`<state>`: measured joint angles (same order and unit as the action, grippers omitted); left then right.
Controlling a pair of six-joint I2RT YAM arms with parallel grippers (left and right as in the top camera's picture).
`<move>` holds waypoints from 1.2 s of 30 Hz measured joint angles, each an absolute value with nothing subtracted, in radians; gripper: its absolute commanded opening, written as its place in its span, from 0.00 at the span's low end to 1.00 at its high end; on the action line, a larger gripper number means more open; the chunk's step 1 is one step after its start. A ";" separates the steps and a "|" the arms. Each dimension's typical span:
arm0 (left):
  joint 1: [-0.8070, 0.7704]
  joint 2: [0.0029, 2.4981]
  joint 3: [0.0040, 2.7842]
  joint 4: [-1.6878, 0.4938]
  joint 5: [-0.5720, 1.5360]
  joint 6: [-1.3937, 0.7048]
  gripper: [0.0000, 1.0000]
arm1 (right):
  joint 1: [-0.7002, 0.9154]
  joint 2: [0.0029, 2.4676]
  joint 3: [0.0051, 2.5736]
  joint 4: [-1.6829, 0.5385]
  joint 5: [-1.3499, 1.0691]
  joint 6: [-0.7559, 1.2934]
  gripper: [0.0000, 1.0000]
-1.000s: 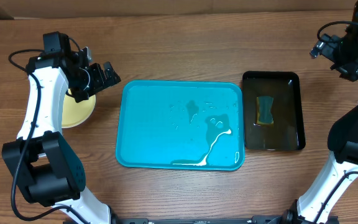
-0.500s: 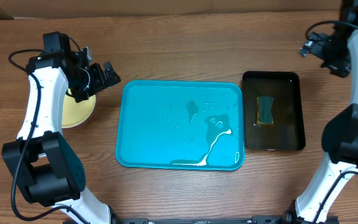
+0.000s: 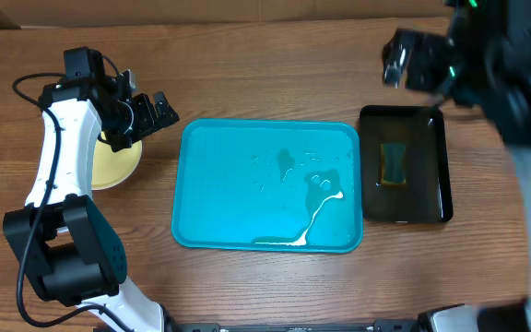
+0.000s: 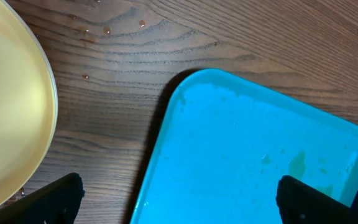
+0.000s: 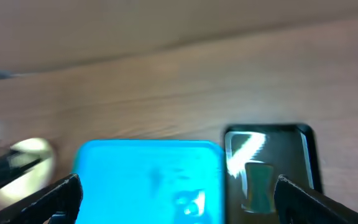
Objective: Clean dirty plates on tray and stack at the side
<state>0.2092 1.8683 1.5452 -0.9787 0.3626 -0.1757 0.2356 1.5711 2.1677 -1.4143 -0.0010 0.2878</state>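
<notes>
**Right arm swings in, tray bare**

Nearest me, the turquoise tray [image 3: 247,184] holds only puddles. Just left sits the pale yellow plate [image 3: 113,166]. My left gripper [image 3: 150,112] hovers open between them, unmoved. Farther back, my right gripper [image 3: 404,57], open and empty, has swept in by the black basin [image 3: 431,198]. Cleaning looks done.

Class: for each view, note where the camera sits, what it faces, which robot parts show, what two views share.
Overhead: above wooden table, facing down; both arms show.
Left wrist: low, facing pale yellow round plate and turquoise rectangular plastic tray; fingertips show.
Right wrist: high, blurred, facing tray and black rectangular basin; fingertips show.
Shared: tray.
</notes>
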 measured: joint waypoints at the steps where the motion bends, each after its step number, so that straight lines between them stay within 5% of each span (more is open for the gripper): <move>1: 0.209 1.868 1.545 -0.979 0.363 -0.176 1.00 | 0.263 1.520 2.168 -1.415 -0.001 0.288 1.00; 9: 0.209 1.868 1.545 -0.979 0.363 -0.176 1.00 | 0.321 1.200 2.171 -1.431 0.000 0.288 1.00; 17: 0.209 1.868 1.545 -0.979 0.362 -0.176 1.00 | 0.145 0.833 1.978 -1.344 0.005 0.287 1.00; 36: 0.209 1.868 1.545 -0.978 0.359 -0.175 1.00 | 0.046 0.049 0.466 -0.022 -0.028 0.329 1.00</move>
